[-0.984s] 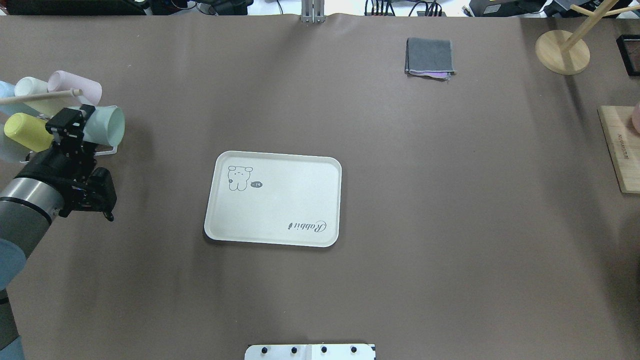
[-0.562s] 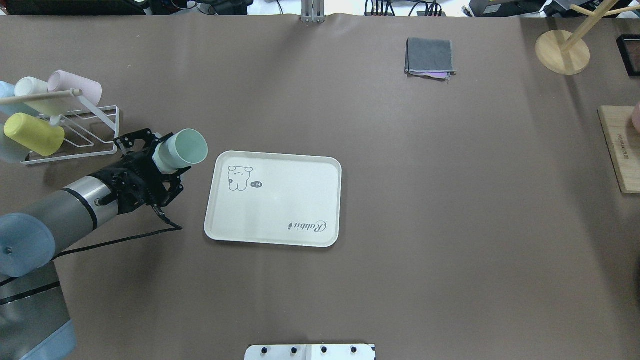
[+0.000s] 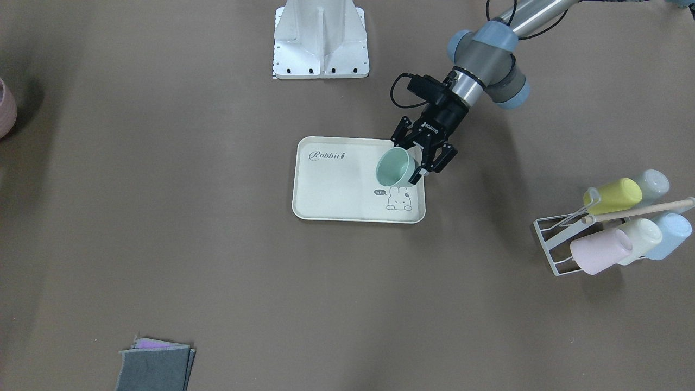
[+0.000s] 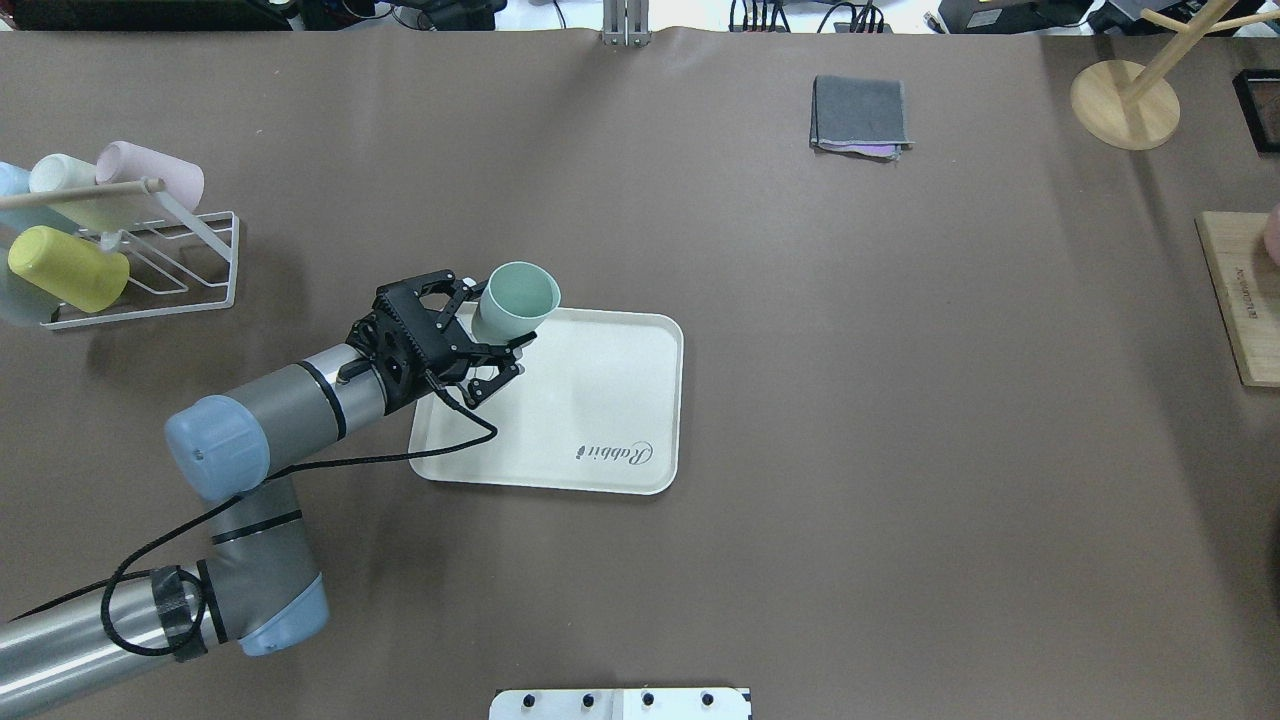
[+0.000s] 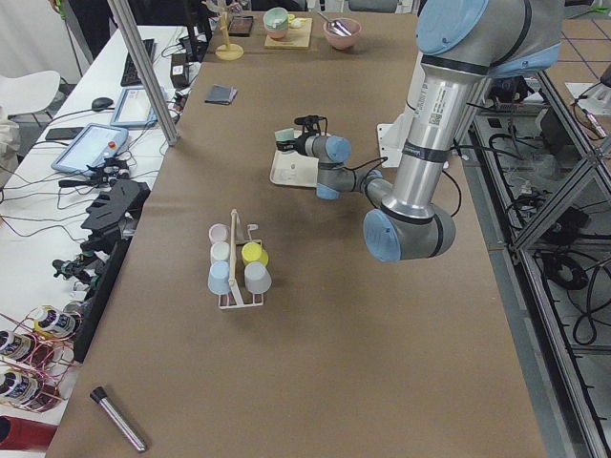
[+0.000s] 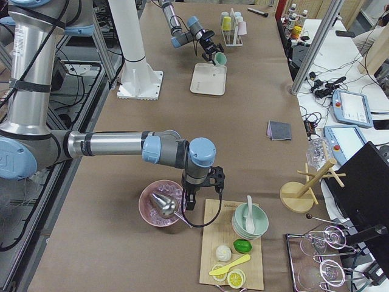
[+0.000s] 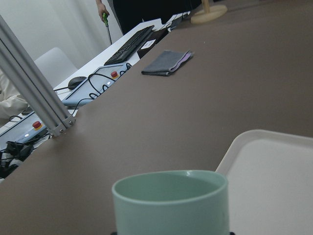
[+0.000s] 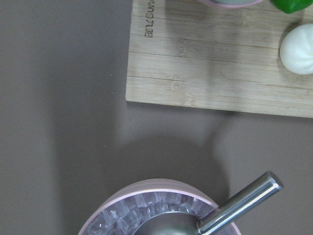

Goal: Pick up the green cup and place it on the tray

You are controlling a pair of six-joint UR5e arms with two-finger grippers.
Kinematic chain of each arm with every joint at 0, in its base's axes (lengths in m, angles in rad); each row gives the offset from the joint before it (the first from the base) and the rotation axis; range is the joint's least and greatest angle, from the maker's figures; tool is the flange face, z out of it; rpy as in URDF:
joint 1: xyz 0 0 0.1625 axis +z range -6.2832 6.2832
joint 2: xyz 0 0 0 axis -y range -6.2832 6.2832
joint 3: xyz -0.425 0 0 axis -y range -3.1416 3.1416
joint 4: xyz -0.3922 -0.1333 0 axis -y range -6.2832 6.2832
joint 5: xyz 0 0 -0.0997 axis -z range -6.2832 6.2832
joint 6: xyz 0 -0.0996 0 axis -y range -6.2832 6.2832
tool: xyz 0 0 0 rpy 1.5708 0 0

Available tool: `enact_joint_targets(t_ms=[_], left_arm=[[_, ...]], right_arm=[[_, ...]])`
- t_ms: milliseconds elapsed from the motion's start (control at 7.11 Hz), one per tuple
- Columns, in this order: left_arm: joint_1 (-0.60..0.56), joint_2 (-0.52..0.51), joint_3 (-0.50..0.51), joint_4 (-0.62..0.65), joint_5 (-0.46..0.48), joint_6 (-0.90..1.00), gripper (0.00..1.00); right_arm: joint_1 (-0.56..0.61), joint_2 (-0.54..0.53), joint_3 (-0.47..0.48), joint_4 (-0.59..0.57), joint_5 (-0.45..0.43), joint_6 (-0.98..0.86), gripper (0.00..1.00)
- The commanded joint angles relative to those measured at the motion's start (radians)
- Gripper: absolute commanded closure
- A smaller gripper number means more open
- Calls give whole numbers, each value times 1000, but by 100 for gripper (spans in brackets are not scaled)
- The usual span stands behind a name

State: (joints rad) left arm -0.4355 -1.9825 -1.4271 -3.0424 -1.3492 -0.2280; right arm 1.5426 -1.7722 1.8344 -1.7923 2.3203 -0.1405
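green cup (image 7: 171,200) base cut off below, tray (image 4: 600,390) corner hidden beneath left gripper (image 4: 490,320)

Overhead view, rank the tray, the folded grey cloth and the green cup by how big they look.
1. tray
2. folded grey cloth
3. green cup, close behind; held up nearer the camera, so unsure

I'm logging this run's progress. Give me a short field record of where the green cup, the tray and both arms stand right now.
green cup: held tilted, mouth facing away from the arm, over the tray corner by the bunny drawing
tray: flat on the table
left gripper: jaws shut on the green cup
right gripper: at the pink bowl, far from the tray; jaw state cannot be judged
rack: holds five other cups
task status: cup lifted, not yet set down
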Motion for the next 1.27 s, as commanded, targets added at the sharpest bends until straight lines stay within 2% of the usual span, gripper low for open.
enact_joint_targets(t_ms=[0, 422, 1125], left_arm=[[50, -64, 176, -221, -11, -111, 100], [98, -90, 200, -251, -51, -212, 100], [95, -110, 223, -234, -53, -203, 100]], right_arm=[[16, -1, 2, -2, -7, 7, 0], [20, 4, 0, -2, 2, 19, 0], [20, -1, 0, -2, 4, 21, 0]])
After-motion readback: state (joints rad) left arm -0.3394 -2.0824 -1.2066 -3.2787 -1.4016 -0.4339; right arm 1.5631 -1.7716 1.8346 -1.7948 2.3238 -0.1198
